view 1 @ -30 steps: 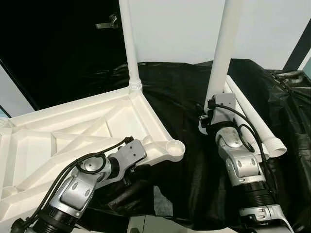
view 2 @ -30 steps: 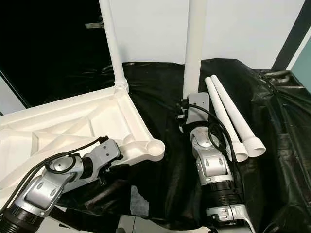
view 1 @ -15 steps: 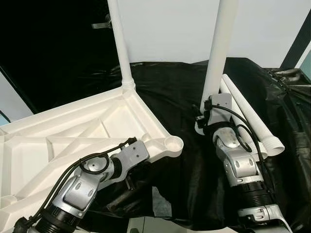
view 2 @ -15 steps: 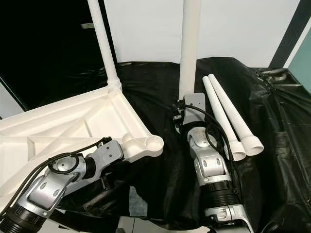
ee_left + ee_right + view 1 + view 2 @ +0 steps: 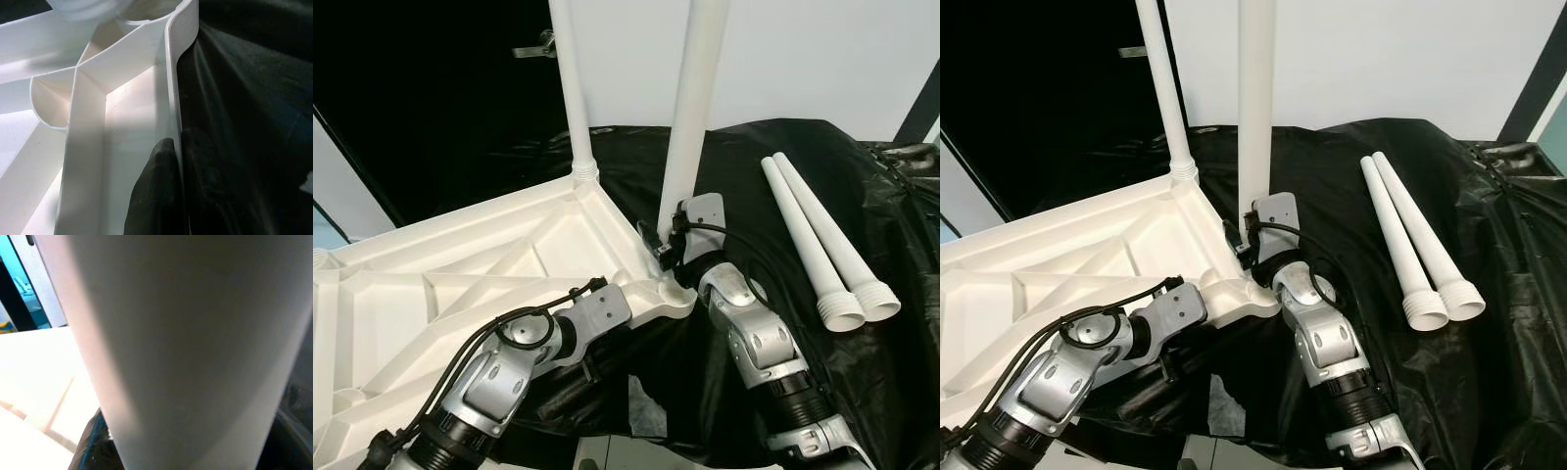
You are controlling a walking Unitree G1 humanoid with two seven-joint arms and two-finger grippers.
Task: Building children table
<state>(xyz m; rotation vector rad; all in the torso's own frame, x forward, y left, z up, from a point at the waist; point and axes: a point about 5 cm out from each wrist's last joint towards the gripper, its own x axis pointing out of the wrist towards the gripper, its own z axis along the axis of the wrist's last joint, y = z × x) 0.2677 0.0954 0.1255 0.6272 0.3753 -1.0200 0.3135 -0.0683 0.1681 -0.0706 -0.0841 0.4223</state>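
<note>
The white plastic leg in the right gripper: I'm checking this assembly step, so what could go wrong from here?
1. The long white plastic leg stands at the near corner socket of the upturned white table top, held low by the right gripper; if tilted, it may jam or miss.
2. The left gripper pinches just the thin rim; pushing down could slide the top on the black sheet.
3. A swing could knock the two spare white legs.

I see a crumpled black plastic sheet (image 5: 773,235) spread over the surface, a white wall (image 5: 822,59) beyond, and a dark doorway (image 5: 431,98) far left.
</note>
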